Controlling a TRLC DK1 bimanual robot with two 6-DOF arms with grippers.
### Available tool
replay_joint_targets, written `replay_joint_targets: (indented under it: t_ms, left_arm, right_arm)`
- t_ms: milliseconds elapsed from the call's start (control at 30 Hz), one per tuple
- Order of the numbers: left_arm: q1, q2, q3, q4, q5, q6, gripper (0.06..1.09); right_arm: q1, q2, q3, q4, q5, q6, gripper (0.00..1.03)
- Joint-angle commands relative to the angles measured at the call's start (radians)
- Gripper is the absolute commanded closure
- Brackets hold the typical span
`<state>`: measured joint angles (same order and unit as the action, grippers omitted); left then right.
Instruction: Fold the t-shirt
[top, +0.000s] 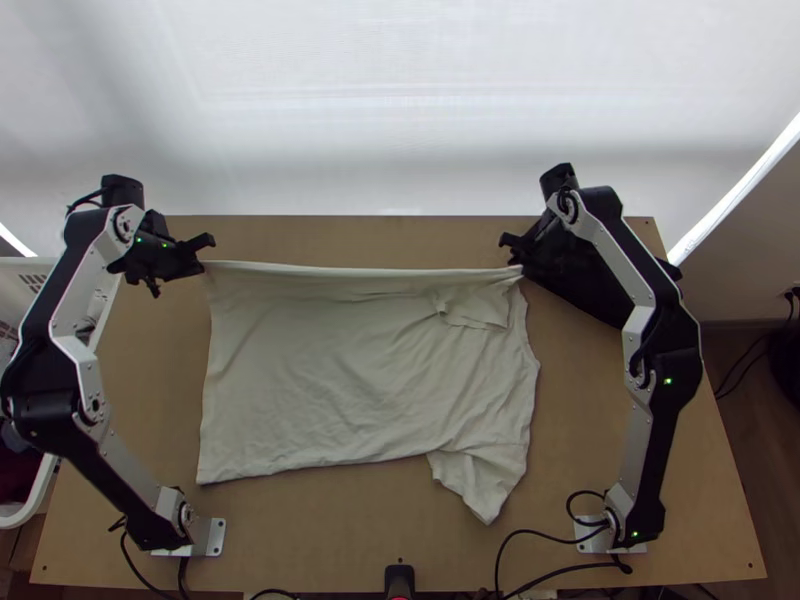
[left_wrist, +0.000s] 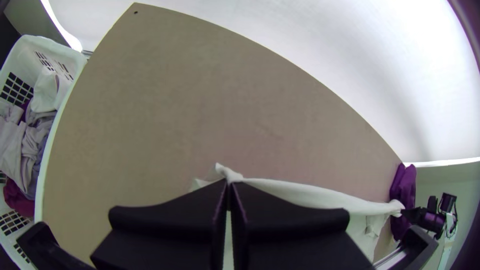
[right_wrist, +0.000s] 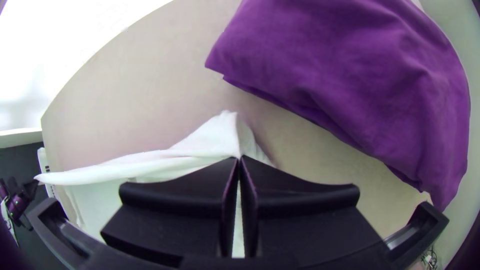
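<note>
Softly creased, the pale t-shirt lies spread; left end effector and right end effector pinch it.

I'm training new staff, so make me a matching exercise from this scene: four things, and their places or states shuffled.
1. T-shirt
2. Left gripper
3. Basket
4. Purple cloth

A. Beside the table, with clothes inside
B. On the table, right of the T-shirt
C. Spread, far edge held taut
D. Shut on the T-shirt's far left corner

Pairs: 1-C; 2-D; 3-A; 4-B
</note>
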<state>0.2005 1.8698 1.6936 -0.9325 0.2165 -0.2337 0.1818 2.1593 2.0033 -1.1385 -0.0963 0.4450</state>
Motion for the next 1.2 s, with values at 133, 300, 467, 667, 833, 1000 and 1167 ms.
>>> replay_joint_targets:
  t_ms: [133, 300, 467, 667, 833, 1000, 1167]
  left_arm:
    - [0.031, -0.136, -0.216, 0.047, 0.037, 0.042, 1.05]
    - [0.036, -0.182, -0.331, 0.084, 0.049, 0.051, 1.05]
    - [0.034, -0.215, -0.428, 0.124, 0.050, 0.051, 1.05]
    - [0.048, -0.232, -0.506, 0.153, 0.049, 0.054, 1.05]
    - [0.054, -0.265, -0.552, 0.178, 0.050, 0.076, 1.05]
    - [0.057, -0.354, -0.611, 0.167, 0.107, 0.114, 0.31]
    - [0.076, -0.390, -0.631, 0.147, 0.126, 0.154, 0.11]
  right_arm:
    - [-0.004, -0.122, -0.113, -0.007, 0.012, -0.019, 1.00]
    - [0.012, -0.176, -0.198, 0.008, 0.012, -0.020, 1.00]
    - [0.027, -0.240, -0.305, 0.051, 0.010, -0.019, 1.00]
    - [0.054, -0.308, -0.462, 0.129, 0.010, -0.015, 1.00]
    - [0.059, -0.340, -0.538, 0.180, 0.012, -0.009, 1.00]
    - [0.061, -0.375, -0.552, 0.198, 0.038, -0.009, 0.59]
    - [0.058, -0.418, -0.598, 0.175, 0.032, -0.003, 0.08]
